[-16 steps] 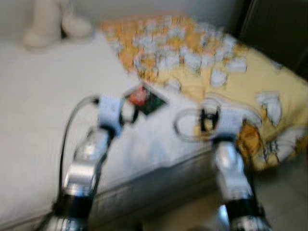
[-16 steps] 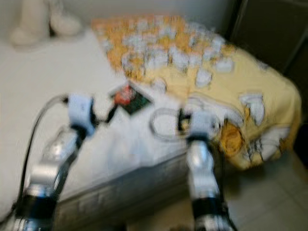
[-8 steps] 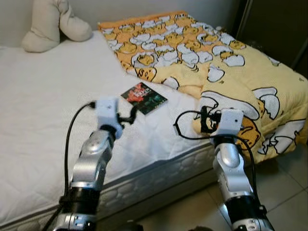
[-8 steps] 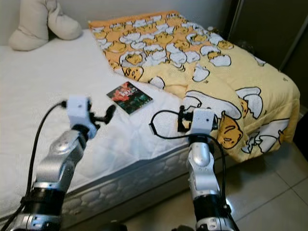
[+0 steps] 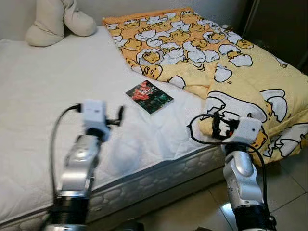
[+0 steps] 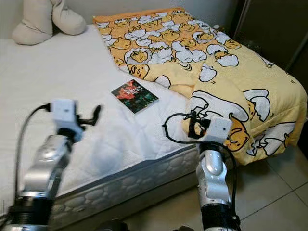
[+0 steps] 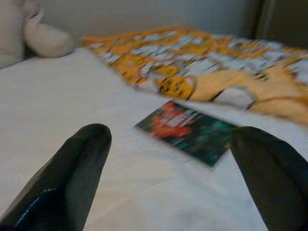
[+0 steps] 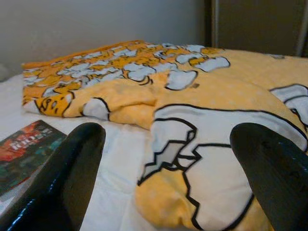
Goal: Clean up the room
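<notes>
A dark book (image 5: 149, 96) with a red and green cover lies flat on the white mattress (image 5: 53, 91), next to the edge of a crumpled yellow blanket (image 5: 207, 57) printed with egg figures. My left gripper (image 5: 120, 116) hovers over the mattress a short way to the left of the book and nearer to me, open, with nothing between its fingers (image 7: 72, 178); the book (image 7: 192, 127) lies ahead of it. My right gripper (image 5: 216, 126) is open and empty at the bed's near edge, facing the bunched blanket (image 8: 202, 139).
A beige cushion (image 5: 55, 21) rests at the head of the bed, far left. A dark cabinet (image 5: 284, 24) stands at the far right. Tiled floor (image 5: 192, 211) runs below the mattress edge, where the blanket hangs over the corner.
The view was blurred a second ago and is sharp now, shifted slightly. My left gripper has drawn back to the left, widening its gap to the book. The book lies unmoved.
</notes>
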### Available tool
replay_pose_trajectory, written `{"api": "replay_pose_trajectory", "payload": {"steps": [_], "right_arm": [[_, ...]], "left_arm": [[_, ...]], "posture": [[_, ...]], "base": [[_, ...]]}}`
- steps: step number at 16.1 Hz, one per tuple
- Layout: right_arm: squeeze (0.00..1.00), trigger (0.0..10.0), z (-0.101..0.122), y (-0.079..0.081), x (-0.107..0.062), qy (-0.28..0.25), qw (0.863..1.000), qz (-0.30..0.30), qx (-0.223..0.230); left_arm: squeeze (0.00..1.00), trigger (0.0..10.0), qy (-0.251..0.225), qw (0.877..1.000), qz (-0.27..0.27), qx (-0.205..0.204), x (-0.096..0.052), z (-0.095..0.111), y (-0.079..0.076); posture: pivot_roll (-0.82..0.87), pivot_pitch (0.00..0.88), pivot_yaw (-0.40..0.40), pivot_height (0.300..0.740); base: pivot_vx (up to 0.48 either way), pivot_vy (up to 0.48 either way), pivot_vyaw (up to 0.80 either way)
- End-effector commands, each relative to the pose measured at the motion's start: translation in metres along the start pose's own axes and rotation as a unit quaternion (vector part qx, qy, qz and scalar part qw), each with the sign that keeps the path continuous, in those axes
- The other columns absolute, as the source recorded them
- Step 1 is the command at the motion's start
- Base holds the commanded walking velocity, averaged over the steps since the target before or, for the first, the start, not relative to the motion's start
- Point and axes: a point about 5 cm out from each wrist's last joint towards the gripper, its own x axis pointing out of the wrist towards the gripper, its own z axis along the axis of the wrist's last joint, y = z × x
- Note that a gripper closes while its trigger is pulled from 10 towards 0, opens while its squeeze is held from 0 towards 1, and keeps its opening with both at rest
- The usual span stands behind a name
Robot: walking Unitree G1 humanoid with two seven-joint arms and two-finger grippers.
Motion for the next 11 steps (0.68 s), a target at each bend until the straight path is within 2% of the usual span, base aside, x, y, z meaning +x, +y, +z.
{"api": "replay_pose_trajectory", "payload": {"steps": [1,6,7,8,9,10,11], "right_arm": [[0.00,10.0,0.011,0.009,0.004,-0.025,1.000,0.019,-0.003],[0.00,10.0,0.012,0.010,-0.001,-0.022,0.999,0.025,0.001],[0.00,10.0,0.014,0.007,-0.011,-0.019,0.999,0.033,0.001],[0.00,10.0,0.013,0.003,-0.027,-0.012,0.999,0.047,-0.012],[0.00,10.0,0.008,-0.005,-0.051,0.013,0.997,0.062,-0.041],[0.00,10.0,0.005,-0.017,-0.070,0.033,0.995,0.066,-0.063],[0.00,10.0,0.005,-0.025,-0.076,0.040,0.995,0.062,-0.074]], "left_arm": [[0.00,10.0,-0.032,0.999,-0.009,0.004,0.003,0.015,-0.005],[0.00,10.0,-0.042,0.999,-0.026,-0.008,-0.003,0.016,-0.018],[0.00,10.0,-0.031,0.999,-0.020,-0.008,-0.013,0.012,-0.014],[0.00,10.0,-0.015,1.000,-0.021,0.005,-0.028,0.007,-0.011],[0.00,10.0,0.007,0.999,-0.034,0.014,-0.052,0.002,-0.006],[0.00,10.0,0.021,0.999,-0.035,0.011,-0.068,0.001,-0.003],[0.00,10.0,0.017,1.000,-0.021,0.008,-0.070,0.004,-0.001]], "posture": [[-0.02,0.000,0.055,0.711],[-0.03,0.000,0.061,0.711],[-0.03,0.000,0.062,0.711],[-0.04,0.000,0.058,0.711],[-0.03,0.000,0.048,0.711],[-0.03,0.000,0.038,0.711],[-0.02,0.000,0.034,0.711]], "base": [[0.480,0.000,0.00],[0.480,0.000,0.00],[0.480,0.000,0.00],[0.480,0.000,0.00],[0.480,0.000,0.00],[0.480,0.000,0.00],[0.480,0.000,0.00]]}}
